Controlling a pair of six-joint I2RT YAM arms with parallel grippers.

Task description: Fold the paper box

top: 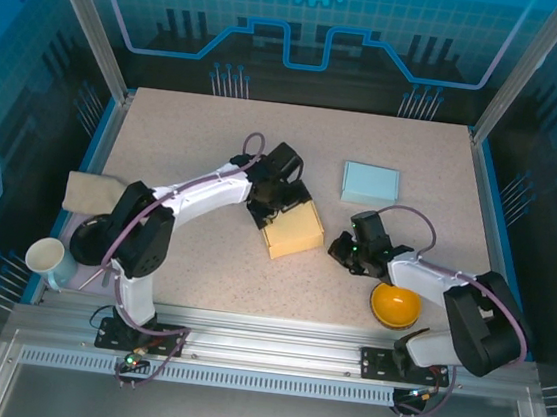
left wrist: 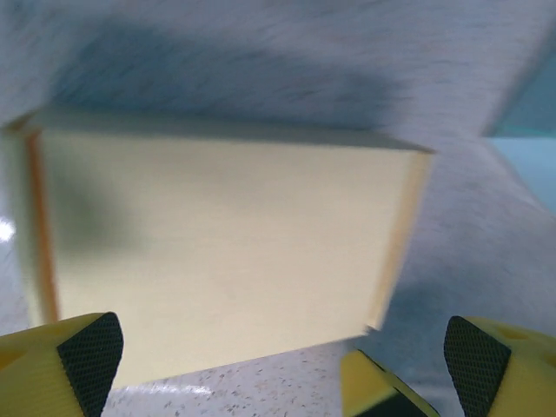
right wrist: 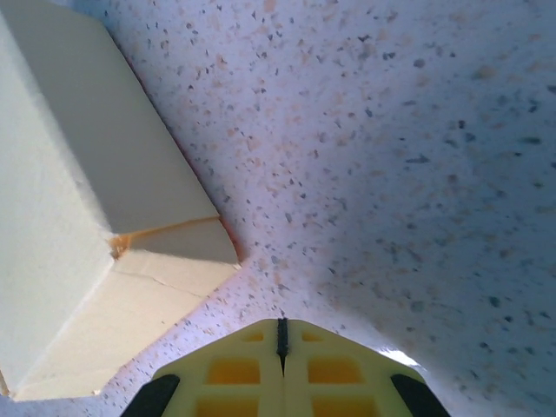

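The yellow paper box (top: pixel 294 230) lies closed and flat near the middle of the bench (top: pixel 186 138), turned askew to the bench edges. Its slightly longer sides run from near-left to far-right in the top view. One corner points at the arm bases.

The left end effector (top: pixel 278 198) sits at the box's far-left edge. In the left wrist view its black pads (left wrist: pixel 91 360) stand wide apart, spanning about as much as the broad yellow face (left wrist: pixel 217 252) ahead of them, and they clamp nothing.

The right end effector (top: pixel 346 252) rests low on the bench just right of the box. In the right wrist view its yellow fingers (right wrist: pixel 239 369) are pressed together along a thin seam with nothing between them. The box (right wrist: pixel 78 217) lies to the left there, showing an end of folded flaps with a diagonal crease.

A light blue box (top: pixel 370 184) lies farther back on the right. An orange bowl (top: pixel 395 305) sits near the right arm's base, and a white mug (top: pixel 46 258) and a tan cloth (top: pixel 89 192) are at the left edge.
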